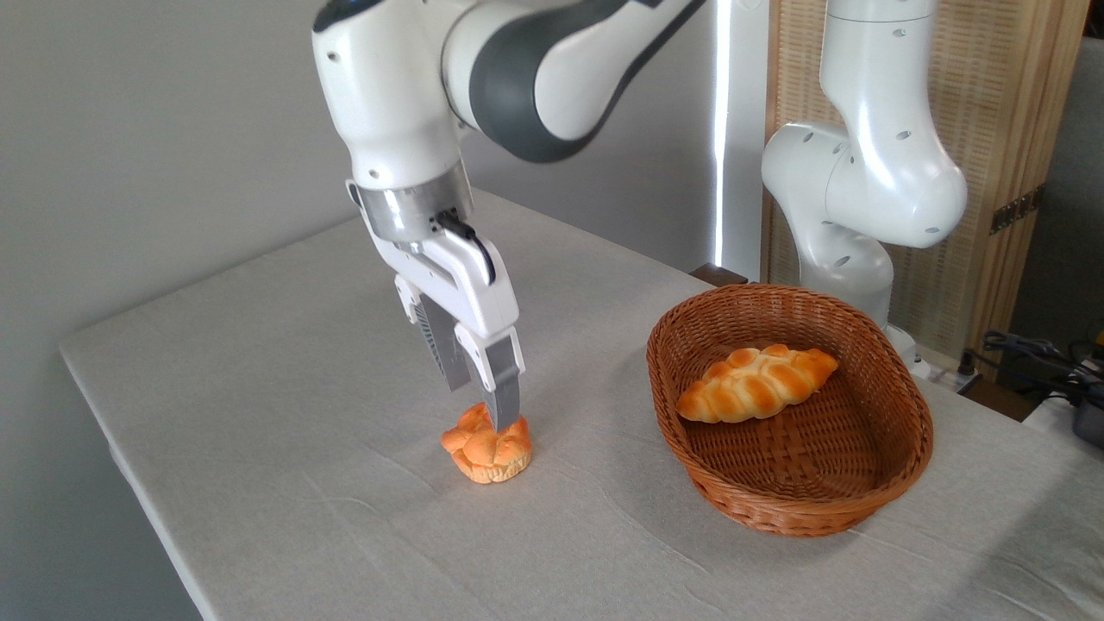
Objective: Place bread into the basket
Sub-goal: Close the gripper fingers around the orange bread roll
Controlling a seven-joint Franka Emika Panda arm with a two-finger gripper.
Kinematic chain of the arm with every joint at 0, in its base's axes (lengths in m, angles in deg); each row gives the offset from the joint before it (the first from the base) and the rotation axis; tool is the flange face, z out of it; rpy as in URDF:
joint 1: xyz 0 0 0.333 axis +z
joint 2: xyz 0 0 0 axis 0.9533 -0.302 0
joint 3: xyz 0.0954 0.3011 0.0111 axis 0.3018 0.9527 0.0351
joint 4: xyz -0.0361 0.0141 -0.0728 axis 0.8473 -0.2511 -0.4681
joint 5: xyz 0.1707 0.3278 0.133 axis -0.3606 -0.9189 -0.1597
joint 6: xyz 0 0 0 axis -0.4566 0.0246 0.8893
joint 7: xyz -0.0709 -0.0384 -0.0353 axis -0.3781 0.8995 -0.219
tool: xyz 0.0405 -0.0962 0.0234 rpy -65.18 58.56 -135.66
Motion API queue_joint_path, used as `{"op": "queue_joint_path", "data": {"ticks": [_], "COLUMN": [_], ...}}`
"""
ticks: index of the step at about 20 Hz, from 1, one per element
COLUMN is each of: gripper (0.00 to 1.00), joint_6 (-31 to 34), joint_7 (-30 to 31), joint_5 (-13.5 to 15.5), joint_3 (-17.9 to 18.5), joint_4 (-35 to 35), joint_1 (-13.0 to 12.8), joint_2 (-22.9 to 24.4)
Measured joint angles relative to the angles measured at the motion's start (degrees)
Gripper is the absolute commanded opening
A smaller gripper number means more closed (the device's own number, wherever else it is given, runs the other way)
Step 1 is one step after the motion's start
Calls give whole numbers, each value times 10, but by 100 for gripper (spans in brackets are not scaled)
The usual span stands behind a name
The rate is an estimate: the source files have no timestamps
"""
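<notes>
the gripper (487, 407) points down onto the bread (486, 448), its front finger touching the bun's top — the rear finger sits behind it, and the jaws are open, not pinching yet. the bun rests on the table (259, 362), well apart from the basket (897, 483) to the right. this looks like the grasp step; next it needs a firm hold, a lift clear of the cloth, then a carry over the rim. count: one bun, one basket, one braided loaf (757, 383) lying inside it.

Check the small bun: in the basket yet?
Out. The bun sits on the table, left of the basket, with the gripper at its top.
</notes>
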Motion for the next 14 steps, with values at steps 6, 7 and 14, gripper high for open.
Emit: {"op": "queue_joint_path", "data": {"ticks": [6,7,14], "gripper": [88,73,13], "joint_6": [-74,-82,-94], "joint_7": [-4,-4,-4], "joint_5": [0,-1,-2], "joint_3": [-20,-23,-24], "joint_4": [-66,-73,-80], "joint_1": [-1,-1,0], "joint_2": [-1,0,0]}}
